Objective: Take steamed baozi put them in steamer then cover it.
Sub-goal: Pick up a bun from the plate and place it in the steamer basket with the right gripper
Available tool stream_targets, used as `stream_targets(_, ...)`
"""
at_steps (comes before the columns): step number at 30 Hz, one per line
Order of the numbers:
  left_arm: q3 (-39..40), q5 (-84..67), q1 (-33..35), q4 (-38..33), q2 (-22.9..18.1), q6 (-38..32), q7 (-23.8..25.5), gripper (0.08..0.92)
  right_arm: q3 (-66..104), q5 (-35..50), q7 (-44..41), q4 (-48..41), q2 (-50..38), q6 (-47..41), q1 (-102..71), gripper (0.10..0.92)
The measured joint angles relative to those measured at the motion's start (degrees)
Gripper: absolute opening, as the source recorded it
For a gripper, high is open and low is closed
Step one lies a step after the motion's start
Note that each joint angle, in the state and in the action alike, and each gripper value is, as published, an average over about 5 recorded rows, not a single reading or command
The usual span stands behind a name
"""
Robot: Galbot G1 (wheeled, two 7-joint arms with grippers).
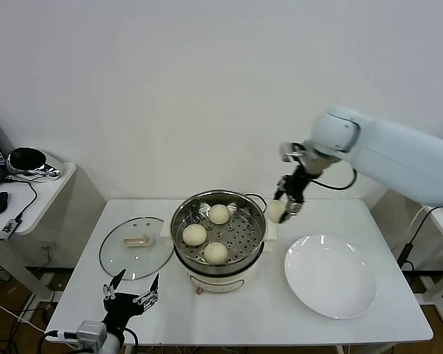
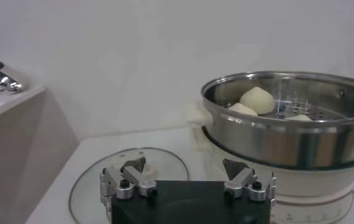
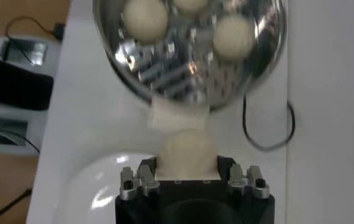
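The steel steamer (image 1: 183, 218) stands mid-table on its white pot base and holds three cream-white baozi (image 1: 216, 253). They also show in the right wrist view (image 3: 233, 35) and the left wrist view (image 2: 257, 99). My right gripper (image 1: 278, 211) is shut on the fourth baozi (image 3: 187, 153) and holds it in the air just beside the steamer's right rim (image 3: 183, 105), above its white side handle. My left gripper (image 1: 132, 289) is open and empty near the table's front left corner, next to the glass lid (image 1: 136, 247).
A flat white plate (image 1: 331, 275) lies on the table's right half, bare. The glass lid also shows in the left wrist view (image 2: 91, 179). A side table (image 1: 23, 190) with cables and a dark object stands at the left. A black cable (image 3: 268, 137) runs behind the pot.
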Motion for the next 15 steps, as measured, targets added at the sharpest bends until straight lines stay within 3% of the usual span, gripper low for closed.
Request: stream_targets(15, -0.05, -0.32, 0.31, -0.92, -0.12, 0.06, 0.03, 0.823, -1.58, -0.80, 1.42, -7.82, 13.29, -1.65, -2.42, 0.611)
